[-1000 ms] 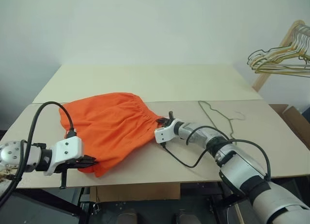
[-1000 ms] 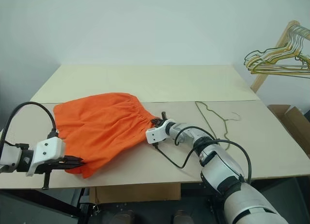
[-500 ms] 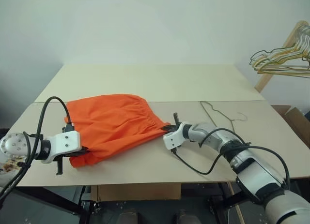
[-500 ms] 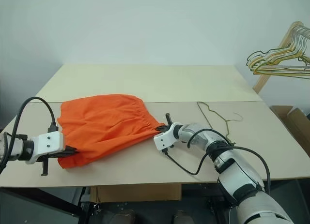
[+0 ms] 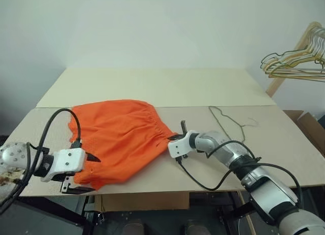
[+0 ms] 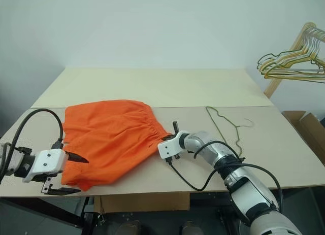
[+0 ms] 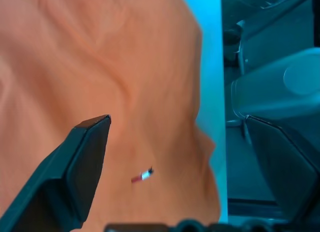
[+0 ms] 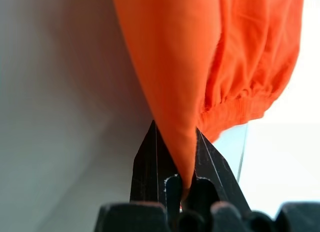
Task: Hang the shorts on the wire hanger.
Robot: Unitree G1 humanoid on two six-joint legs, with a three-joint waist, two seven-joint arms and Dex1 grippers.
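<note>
Shorts (image 5: 119, 143) spread at table centre-left; wire hanger (image 5: 231, 121) flat, right of centre, apart. Right gripper (image 5: 173, 139) pinches waistband corner; left gripper (image 5: 85, 173) gaping at lower-left hem, grasping nothing. Risk: single-corner hold lets fabric bunch or slip.

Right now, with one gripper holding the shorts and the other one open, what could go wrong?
1. The right gripper pinches only a thin fold at the waistband of the shorts; a pull may slip the fabric free.
2. The left gripper is open at the leg hem, which lies at the table's front edge, so that end could slide off.
3. The wire hanger lies behind the right arm; the arm or its cable might knock it.
</note>
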